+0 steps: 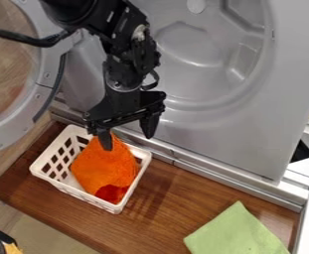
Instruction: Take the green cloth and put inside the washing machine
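The gripper (pixel 126 134) hangs over the back edge of the basket (pixel 116 208), fingers apart; the orange cloth (pixel 102 166) lies in the basket, the green cloth (pixel 235 234) well to the right of it

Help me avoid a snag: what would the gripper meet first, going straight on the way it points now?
Pointing down, the gripper would probably meet the orange cloth in the white basket first, though the basket's rim might catch a finger; depth is unclear here.
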Tool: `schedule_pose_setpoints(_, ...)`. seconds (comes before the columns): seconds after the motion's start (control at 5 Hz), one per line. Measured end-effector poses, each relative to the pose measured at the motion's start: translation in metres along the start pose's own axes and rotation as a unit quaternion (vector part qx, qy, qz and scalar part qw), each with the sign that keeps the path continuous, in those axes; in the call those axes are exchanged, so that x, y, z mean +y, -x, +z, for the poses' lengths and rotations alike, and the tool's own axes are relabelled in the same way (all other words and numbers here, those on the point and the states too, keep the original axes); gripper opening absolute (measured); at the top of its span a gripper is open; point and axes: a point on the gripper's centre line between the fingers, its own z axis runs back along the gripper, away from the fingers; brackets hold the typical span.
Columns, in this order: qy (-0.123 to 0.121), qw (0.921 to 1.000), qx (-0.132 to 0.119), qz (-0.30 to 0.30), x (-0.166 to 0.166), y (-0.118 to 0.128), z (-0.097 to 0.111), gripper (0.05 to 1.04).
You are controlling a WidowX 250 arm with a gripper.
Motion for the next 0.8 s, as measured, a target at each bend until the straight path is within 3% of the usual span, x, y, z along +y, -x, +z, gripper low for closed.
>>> schedule_pose_setpoints(0.4,-0.004,0.9996,0.025,-0.013,-0.012,0.003,-0.009,1.000)
schedule_pose_setpoints(0.6,0.002,0.9976,0.038,-0.057,-0.033,0.018,-0.017,1.001)
schedule_pose_setpoints(0.8,0.026,0.9922,0.053,-0.110,-0.056,0.042,-0.022,1.000)
